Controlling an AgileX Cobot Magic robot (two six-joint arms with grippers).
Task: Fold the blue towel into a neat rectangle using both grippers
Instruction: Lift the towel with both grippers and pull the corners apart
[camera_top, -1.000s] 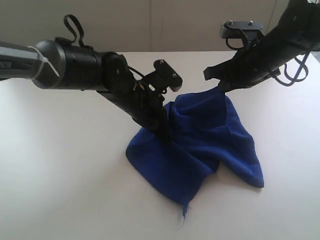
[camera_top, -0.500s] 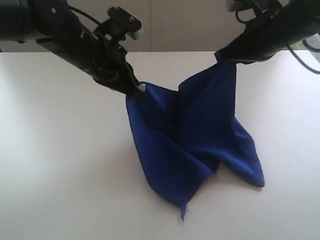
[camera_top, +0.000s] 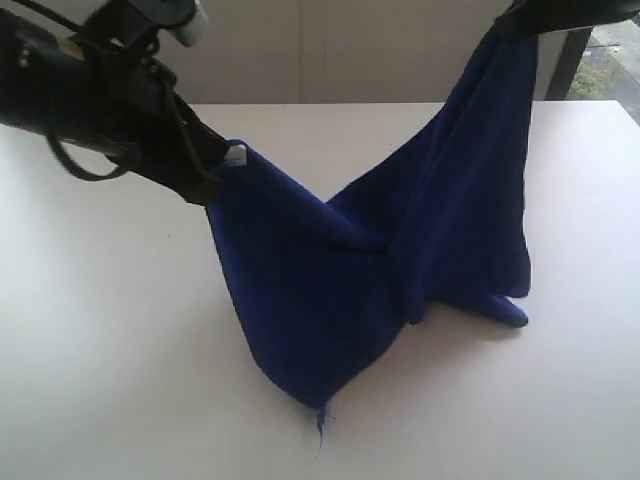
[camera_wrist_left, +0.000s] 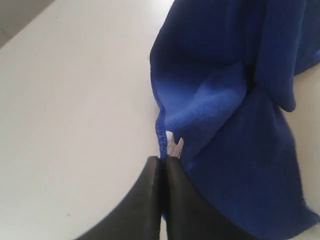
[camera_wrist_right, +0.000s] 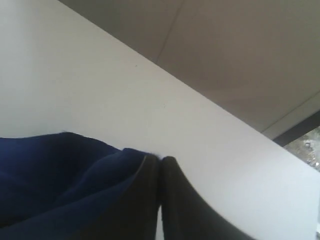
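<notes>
The blue towel (camera_top: 330, 290) hangs between both arms above the white table (camera_top: 110, 330), sagging in a V, its lower folds resting on the surface. My left gripper (camera_top: 218, 172) is shut on one corner, where a small white tag (camera_top: 236, 155) sticks out. In the left wrist view the left gripper (camera_wrist_left: 162, 159) pinches the towel's hem (camera_wrist_left: 160, 137) beside the tag (camera_wrist_left: 174, 145). My right gripper (camera_top: 508, 28) holds the opposite corner high at the top right, mostly cut off by the frame edge. In the right wrist view the right gripper (camera_wrist_right: 160, 159) is shut on the towel (camera_wrist_right: 60, 170).
A loose thread (camera_top: 320, 420) dangles from the towel's lowest corner near the table's front edge. A pale wall (camera_top: 330, 50) stands behind the table. A dark frame and window (camera_top: 590, 50) lie at the far right.
Both grippers have risen and spread apart, lifting the towel's two corners. The cloth has gone from a crumpled heap to a stretched hanging sheet; the left arm moved left, the right arm up.
</notes>
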